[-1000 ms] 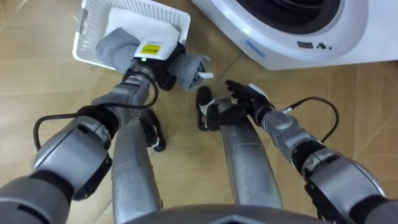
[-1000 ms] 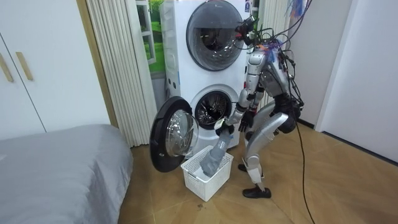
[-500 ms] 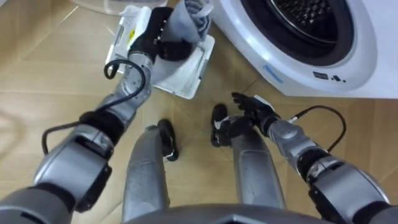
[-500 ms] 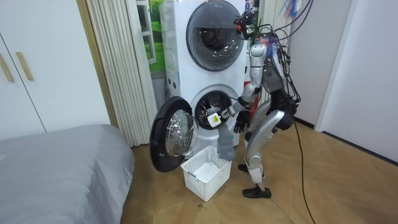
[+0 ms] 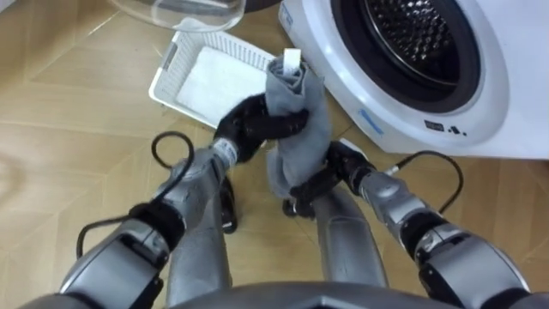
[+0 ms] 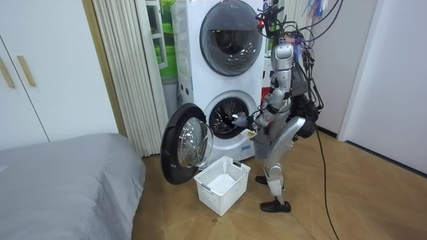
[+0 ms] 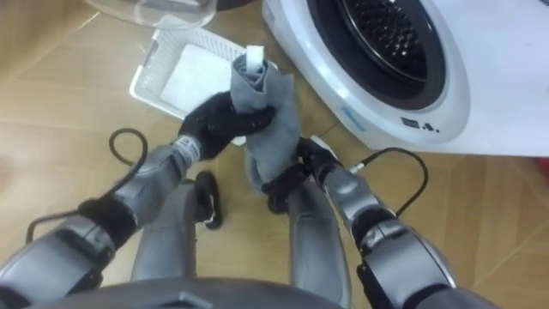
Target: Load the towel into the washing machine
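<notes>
A grey towel (image 5: 298,120) hangs bunched in the air in front of me, a white tag at its top. My left hand (image 5: 254,127) is shut round its upper part. My right hand (image 5: 336,167) sits at the towel's lower end, partly covered by the cloth. The lower washing machine (image 5: 480,103) is just to the right, and its round drum opening (image 5: 412,34) faces me, a little beyond the towel. In the room view I stand bent slightly before the lower machine, with the towel (image 6: 261,131) held near its opening (image 6: 229,115).
A white plastic basket (image 5: 176,70) stands on the wooden floor, behind the towel to the left. The machine's round glass door (image 6: 187,143) is swung wide open toward the room view's left. A second machine (image 6: 230,30) is stacked above. A grey bed (image 6: 67,180) is far left.
My left hand has brought the towel from above the basket back toward me and to the right. The towel now hangs against my right hand. In the room view I stand more upright.
</notes>
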Tool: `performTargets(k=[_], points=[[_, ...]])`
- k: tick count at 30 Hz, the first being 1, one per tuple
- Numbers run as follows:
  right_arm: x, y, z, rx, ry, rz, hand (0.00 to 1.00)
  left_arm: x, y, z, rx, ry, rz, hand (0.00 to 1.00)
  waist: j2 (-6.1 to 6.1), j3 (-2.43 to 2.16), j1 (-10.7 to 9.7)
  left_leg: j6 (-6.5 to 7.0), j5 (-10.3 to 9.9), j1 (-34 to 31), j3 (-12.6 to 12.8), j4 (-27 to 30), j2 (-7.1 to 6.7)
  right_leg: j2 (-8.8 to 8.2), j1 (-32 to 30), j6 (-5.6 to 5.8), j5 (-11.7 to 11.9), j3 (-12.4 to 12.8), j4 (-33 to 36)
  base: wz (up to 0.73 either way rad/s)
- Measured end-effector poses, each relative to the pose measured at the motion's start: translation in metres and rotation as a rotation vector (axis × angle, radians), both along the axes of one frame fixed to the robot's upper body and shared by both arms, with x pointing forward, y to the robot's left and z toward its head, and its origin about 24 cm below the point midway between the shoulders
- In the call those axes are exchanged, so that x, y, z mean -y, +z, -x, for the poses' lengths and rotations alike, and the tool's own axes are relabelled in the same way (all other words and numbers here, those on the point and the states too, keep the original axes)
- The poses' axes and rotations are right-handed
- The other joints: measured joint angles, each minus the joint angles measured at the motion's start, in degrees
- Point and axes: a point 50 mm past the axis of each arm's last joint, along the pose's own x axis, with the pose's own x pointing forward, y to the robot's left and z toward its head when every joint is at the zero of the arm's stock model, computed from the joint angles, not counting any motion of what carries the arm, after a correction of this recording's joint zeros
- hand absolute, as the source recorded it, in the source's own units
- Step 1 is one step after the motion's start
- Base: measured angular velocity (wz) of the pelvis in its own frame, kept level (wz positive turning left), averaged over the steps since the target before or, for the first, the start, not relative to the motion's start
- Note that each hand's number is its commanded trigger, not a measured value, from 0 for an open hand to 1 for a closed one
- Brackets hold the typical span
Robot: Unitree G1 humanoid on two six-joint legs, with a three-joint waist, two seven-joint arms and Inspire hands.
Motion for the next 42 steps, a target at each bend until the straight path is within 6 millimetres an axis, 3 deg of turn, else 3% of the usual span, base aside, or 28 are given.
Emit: performTargets(k=[2, 5, 6, 16, 19, 22, 28, 29, 30, 31, 36, 42], points=[[-0.002, 0.000, -0.001, -0.002, -0.003, 0.005, 0.00, -0.001, -0.004, 0.004, -0.041, 0.037, 0.051, 1.00, 0.00, 0.00, 0.44, -0.07, 0.27, 0.20, -0.19, -0.52, -0.79, -0.36, -0.03, 0.00, 0.00, -0.02, 0.08, 0.06], [-0.005, 0.000, -0.002, -0.006, -0.019, 0.009, 0.00, -0.003, -0.008, 0.009, -0.088, 0.088, 0.111, 1.00, 0.00, 0.00, 0.57, -0.09, 0.37, 0.20, -0.26, -0.78, -0.83, -0.42, -0.03, 0.00, -0.02, -0.17, -0.07, 0.03], [-0.006, 0.000, -0.002, -0.007, -0.021, 0.010, 1.00, -0.004, -0.009, 0.010, -0.098, 0.100, 0.124, 1.00, 0.00, 0.00, 0.56, -0.09, 0.37, 0.19, -0.27, -0.83, -0.84, -0.42, -0.04, 0.00, -0.02, -0.17, -0.11, 0.00], [-0.012, 0.003, -0.003, 0.017, -0.027, -0.006, 1.00, -0.007, -0.013, 0.015, -0.179, 0.239, 0.294, 1.00, -0.08, -0.05, 0.50, -0.13, 0.40, 0.23, -0.29, -0.89, -0.78, 0.02, -0.01, 0.00, -0.04, -0.08, -0.13, 0.00], [-0.012, 0.002, -0.001, 0.015, -0.028, -0.010, 1.00, -0.008, -0.014, 0.016, -0.189, 0.267, 0.323, 1.00, -0.26, -0.25, 0.07, -0.15, 0.41, 0.32, -0.32, -0.90, -0.78, -0.04, 0.05, -0.01, -0.05, -0.05, -0.07, 0.00], [-0.012, 0.000, 0.002, 0.007, -0.027, -0.009, 1.00, -0.008, -0.015, 0.018, -0.197, 0.271, 0.325, 1.00, -0.48, -0.79, -0.30, -0.15, 0.41, 0.34, -0.34, -0.90, -0.75, 0.07, 0.10, -0.02, -0.05, -0.06, -0.08, 0.00], [-0.012, -0.002, 0.007, 0.006, -0.039, -0.012, 1.00, -0.008, -0.018, 0.023, -0.207, 0.286, 0.342, 1.00, -0.49, -0.80, -0.57, -0.19, 0.42, 1.19, -0.23, -0.87, -0.52, 0.18, 0.96, -0.04, -0.04, 0.04, -0.27, 0.00], [-0.012, -0.002, 0.007, 0.010, -0.042, -0.012, 1.00, -0.008, -0.018, 0.023, -0.205, 0.292, 0.347, 0.80, -0.49, -0.80, -0.57, -0.21, 0.42, 1.12, -0.23, -0.86, -0.47, 0.11, 0.91, -0.08, -0.04, -0.01, -0.32, 0.00], [-0.012, -0.002, 0.006, 0.012, -0.045, -0.011, 1.00, -0.008, -0.017, 0.023, -0.204, 0.294, 0.349, 0.11, -0.49, -0.80, -0.55, -0.23, 0.43, 1.11, -0.23, -0.87, -0.45, 0.06, 0.90, -0.11, -0.03, -0.03, -0.36, 0.00], [-0.012, -0.002, 0.006, 0.015, -0.050, -0.008, 1.00, -0.007, -0.017, 0.022, -0.203, 0.298, 0.354, 0.00, -0.49, -0.80, -0.50, -0.26, 0.45, 1.09, -0.23, -0.87, -0.38, 0.07, 0.91, -0.19, 0.02, -0.07, -0.48, -0.04], [-0.010, -0.002, 0.006, 0.019, -0.079, 0.000, 1.00, -0.008, -0.017, 0.022, -0.216, 0.326, 0.387, 0.00, -0.43, -0.78, -0.12, -0.41, 0.55, 0.87, -0.21, -1.04, 0.13, 0.31, 0.86, -0.37, 0.22, -0.20, -0.90, -0.02], [0.000, -0.004, 0.006, 0.001, -0.197, -0.015, 1.00, -0.002, -0.015, 0.020, -0.234, 0.365, 0.495, 0.00, -0.34, -0.73, 2.87, -0.52, 0.61, 0.95, -0.02, -1.73, 0.17, 0.36, 0.83, -0.40, 0.23, -0.31, -1.27, 0.00]])
